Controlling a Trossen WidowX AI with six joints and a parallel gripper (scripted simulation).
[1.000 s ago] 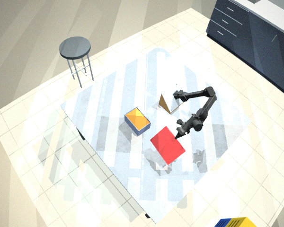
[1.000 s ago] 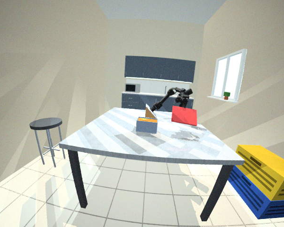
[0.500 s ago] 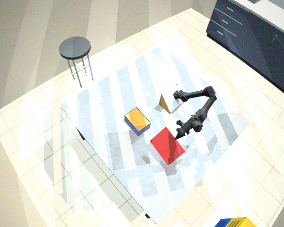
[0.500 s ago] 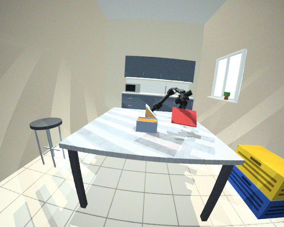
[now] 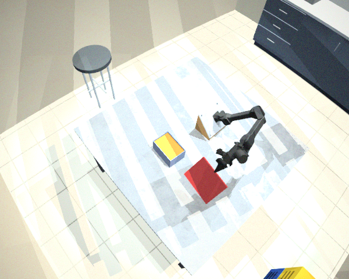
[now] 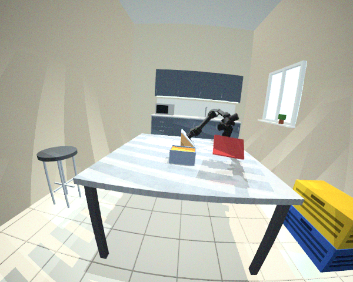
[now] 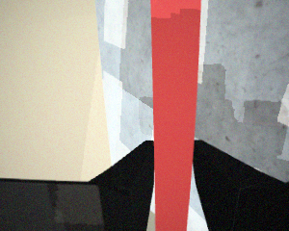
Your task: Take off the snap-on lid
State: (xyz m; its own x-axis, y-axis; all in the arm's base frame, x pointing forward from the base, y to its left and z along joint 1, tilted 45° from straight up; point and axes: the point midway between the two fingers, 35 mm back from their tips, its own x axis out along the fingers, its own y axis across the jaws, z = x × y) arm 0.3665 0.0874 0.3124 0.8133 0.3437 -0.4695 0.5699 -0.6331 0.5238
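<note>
The red lid (image 5: 205, 181) (image 6: 228, 147) (image 7: 175, 87) is off the box and held in the air above the table (image 5: 132, 168) (image 6: 158, 177), tilted, with its broad outer face toward the exterior camera. My gripper (image 5: 217, 162) (image 7: 172, 149) is shut on the lid's edge; in the wrist view the lid shows edge-on as a red strip between the fingers. In the exterior view the fingertips are hidden behind the lid. The blue-grey storage box (image 5: 170, 162) (image 6: 182, 157) stands upright on the table, open at the top, with a yellow-orange inside. The lid is apart from the box.
A wedge-shaped thing with a white sloping face and brown side (image 5: 201, 129) (image 6: 186, 140) stands behind the box, near the arm's base. The table's front edge (image 6: 189, 195) lies in front of the box and lid. A stool (image 5: 92, 58) (image 6: 57, 153) and stacked crates (image 6: 328, 200) are off the table.
</note>
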